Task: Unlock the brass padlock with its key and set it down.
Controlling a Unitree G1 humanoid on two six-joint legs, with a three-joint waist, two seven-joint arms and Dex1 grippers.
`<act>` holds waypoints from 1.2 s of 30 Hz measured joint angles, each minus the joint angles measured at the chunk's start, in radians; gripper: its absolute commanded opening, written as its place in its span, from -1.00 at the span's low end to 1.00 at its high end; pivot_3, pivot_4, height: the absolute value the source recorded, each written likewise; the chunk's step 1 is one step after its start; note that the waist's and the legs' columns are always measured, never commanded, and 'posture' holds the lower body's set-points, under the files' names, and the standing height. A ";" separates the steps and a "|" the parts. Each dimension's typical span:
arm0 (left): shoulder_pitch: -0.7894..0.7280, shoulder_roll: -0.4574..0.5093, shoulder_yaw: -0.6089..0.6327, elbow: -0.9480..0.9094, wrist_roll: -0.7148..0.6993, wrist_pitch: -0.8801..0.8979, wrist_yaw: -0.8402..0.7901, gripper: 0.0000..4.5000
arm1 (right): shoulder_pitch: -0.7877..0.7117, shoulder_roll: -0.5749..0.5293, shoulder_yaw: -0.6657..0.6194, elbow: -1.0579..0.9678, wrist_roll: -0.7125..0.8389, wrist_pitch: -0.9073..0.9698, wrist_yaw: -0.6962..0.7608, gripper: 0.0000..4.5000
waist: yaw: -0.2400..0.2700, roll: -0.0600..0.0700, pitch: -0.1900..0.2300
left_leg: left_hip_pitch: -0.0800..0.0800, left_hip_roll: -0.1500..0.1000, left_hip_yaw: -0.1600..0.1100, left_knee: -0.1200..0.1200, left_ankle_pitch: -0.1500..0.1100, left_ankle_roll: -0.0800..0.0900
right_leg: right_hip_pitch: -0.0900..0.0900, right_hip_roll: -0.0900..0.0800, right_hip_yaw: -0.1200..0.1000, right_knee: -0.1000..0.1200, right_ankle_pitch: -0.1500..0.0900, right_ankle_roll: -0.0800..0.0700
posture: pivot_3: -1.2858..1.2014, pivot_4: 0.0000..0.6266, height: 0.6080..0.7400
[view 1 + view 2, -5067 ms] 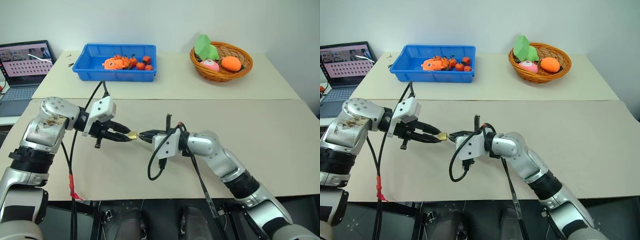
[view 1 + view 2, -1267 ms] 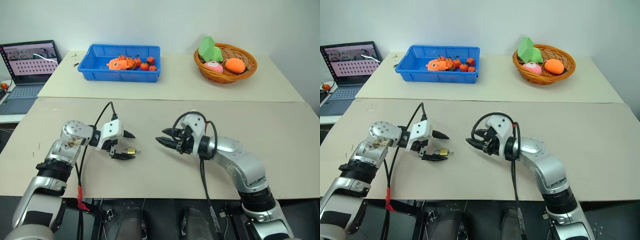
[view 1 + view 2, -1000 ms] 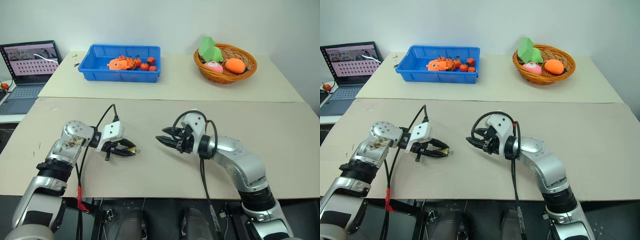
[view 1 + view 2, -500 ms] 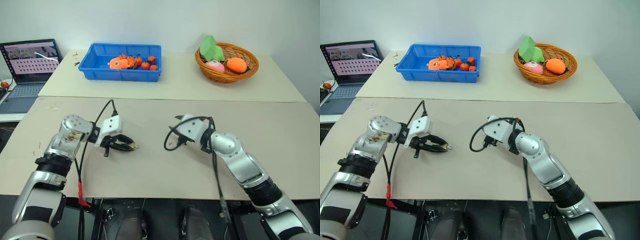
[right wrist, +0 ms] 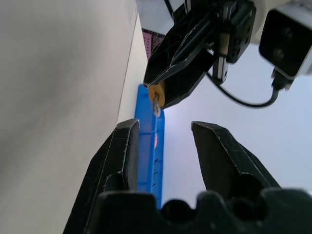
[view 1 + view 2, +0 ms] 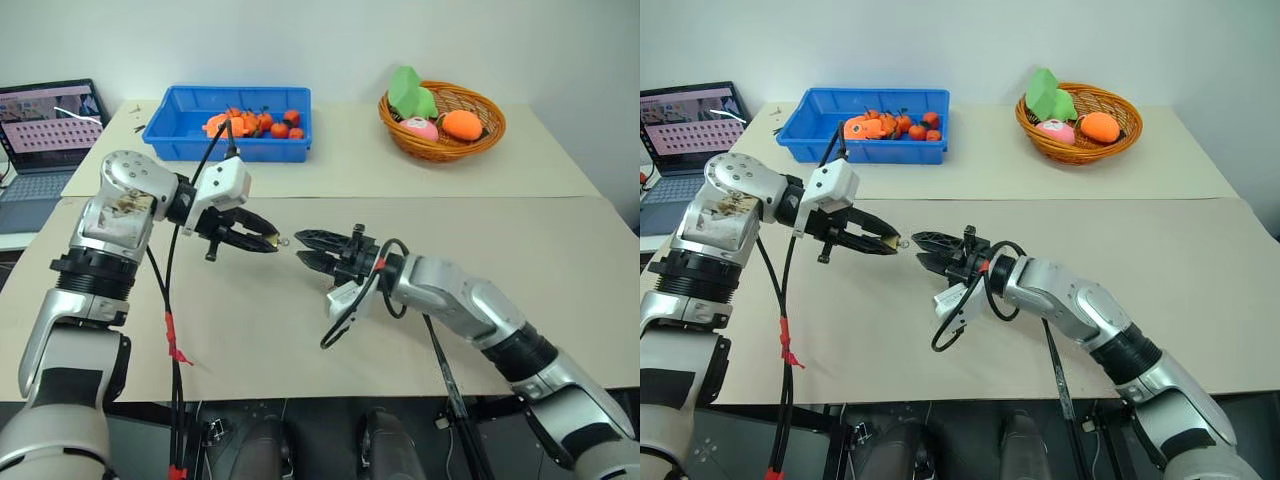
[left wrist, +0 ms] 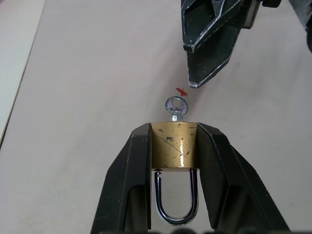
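The brass padlock (image 7: pixel 174 145) is clamped by its body between the two fingers of my left gripper (image 6: pixel 268 241), held up in the air above the table. Its silvery shackle (image 7: pixel 175 207) loops back toward the wrist. The key (image 7: pixel 175 107) sticks out of the lock's far end, its round head pointing away. My right gripper (image 6: pixel 299 246) faces the left one, open and holding nothing. Its fingertips (image 7: pixel 207 53) stand a short gap from the key head. In the right wrist view the padlock (image 5: pixel 156 93) shows beyond the spread fingers.
A blue bin (image 6: pixel 200 105) with orange toys sits at the back left. At the back right is a wicker basket (image 6: pixel 470 145) of toy food, and a laptop (image 6: pixel 45 125) stands at the far left. A tiny red speck (image 7: pixel 181 91) lies on the beige table (image 6: pixel 560 250).
My left gripper has lifted the padlock off the table and now holds it higher. My right gripper has swung round and now points at the key, still open.
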 measured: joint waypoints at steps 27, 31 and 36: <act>0.057 0.074 -0.071 -0.120 -0.062 0.068 -0.020 -0.63 | -0.036 0.074 -0.010 0.074 -0.095 -0.073 0.023 -0.03 | 0.002 0.000 0.000 | 0.000 0.000 0.000 0.000 0.000 0.000 | 0.000 0.000 0.000 0.001 0.000 0.000 | 0.03 -0.52 -0.15; 0.056 0.065 -0.070 -0.117 -0.063 0.066 -0.021 -0.63 | -0.029 0.074 -0.010 0.073 -0.095 -0.073 0.038 -0.03 | 0.001 0.000 0.000 | 0.000 0.000 0.000 0.000 0.000 0.000 | 0.000 0.000 0.000 0.001 0.000 0.000 | 0.03 -0.52 -0.15; 0.056 0.060 -0.070 -0.103 -0.057 0.056 -0.021 -0.63 | -0.025 0.074 -0.009 0.072 -0.102 -0.080 0.047 -0.03 | 0.000 0.000 0.000 | 0.000 0.000 0.000 0.000 0.000 -0.001 | 0.000 0.000 0.000 0.001 0.000 0.000 | 0.03 -0.52 -0.15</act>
